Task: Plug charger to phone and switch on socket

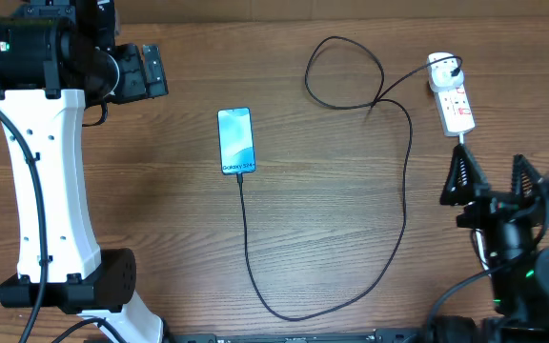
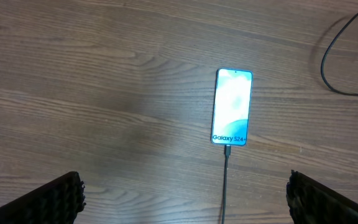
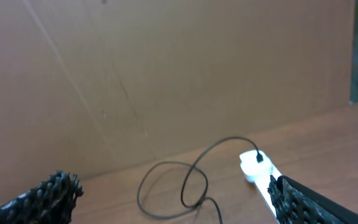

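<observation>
The phone (image 1: pixel 236 141) lies flat at the table's middle, screen up, reading "Galaxy S24+"; it also shows in the left wrist view (image 2: pixel 232 107). The charger's black cable (image 1: pixel 403 210) has its tip in the phone's near edge, runs toward the front edge, then curves up in a loop to the white plug adapter (image 1: pixel 442 70) on the socket (image 1: pixel 456 107) at the far right. My left gripper (image 1: pixel 146 69) is open and empty at the far left, away from the phone. My right gripper (image 1: pixel 490 178) is open and empty, just in front of the socket.
A brown wall stands behind the table in the right wrist view, where the cable loop (image 3: pixel 179 186) and adapter (image 3: pixel 253 165) show. The left arm's white body (image 1: pixel 50 191) stands along the left side. The right arm's base (image 1: pixel 527 276) is at the front right.
</observation>
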Controlling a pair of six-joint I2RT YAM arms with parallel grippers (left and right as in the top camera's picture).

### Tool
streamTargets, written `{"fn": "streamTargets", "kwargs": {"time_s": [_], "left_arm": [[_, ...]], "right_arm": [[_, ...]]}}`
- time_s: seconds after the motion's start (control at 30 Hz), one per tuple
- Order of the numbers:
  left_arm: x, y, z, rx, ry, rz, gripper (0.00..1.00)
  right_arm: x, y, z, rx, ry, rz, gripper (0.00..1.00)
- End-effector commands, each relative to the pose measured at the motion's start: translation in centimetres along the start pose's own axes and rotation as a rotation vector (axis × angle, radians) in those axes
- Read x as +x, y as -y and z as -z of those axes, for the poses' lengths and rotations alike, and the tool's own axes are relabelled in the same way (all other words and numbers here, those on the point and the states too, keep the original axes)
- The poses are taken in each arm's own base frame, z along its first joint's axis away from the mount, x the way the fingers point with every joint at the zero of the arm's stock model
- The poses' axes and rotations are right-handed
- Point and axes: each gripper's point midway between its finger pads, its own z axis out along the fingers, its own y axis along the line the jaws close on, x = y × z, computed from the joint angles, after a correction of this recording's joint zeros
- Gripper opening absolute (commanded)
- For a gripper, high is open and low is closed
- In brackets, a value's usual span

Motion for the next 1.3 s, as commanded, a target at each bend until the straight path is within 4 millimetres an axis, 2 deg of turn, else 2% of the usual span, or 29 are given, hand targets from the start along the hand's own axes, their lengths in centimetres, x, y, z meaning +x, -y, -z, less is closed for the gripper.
{"fn": "streamTargets", "kwargs": {"time_s": [0.0,0.1,0.33,0.57,0.77,1.27], "left_arm": [[0.0,-0.1,1.0,-0.006,0.029,0.001,0.99],[0.0,-0.1,1.0,-0.006,0.029,0.001,0.99],[0.0,-0.1,1.0,-0.006,0.029,0.001,1.00],[0.0,-0.1,1.0,-0.006,0.029,0.001,1.00],[0.0,-0.1,1.0,-0.006,0.029,0.001,1.00],[0.0,-0.1,1.0,-0.006,0.029,0.001,1.00]], "right_arm": [[3.1,0.9,0.1,-0.017,0.038,0.005,1.00],[5.5,1.4,0.0,-0.043,0.078,0.007,1.00],[9.7,2.3,0.0,-0.067,0.102,0.003,1.00],[12.8,3.2,-0.2,-0.068,0.079,0.002,1.00],[15.6,3.9,-0.4,-0.044,-0.029,-0.004,1.00],[15.7,3.9,-0.4,-0.044,-0.032,-0.004,1.00]]}}
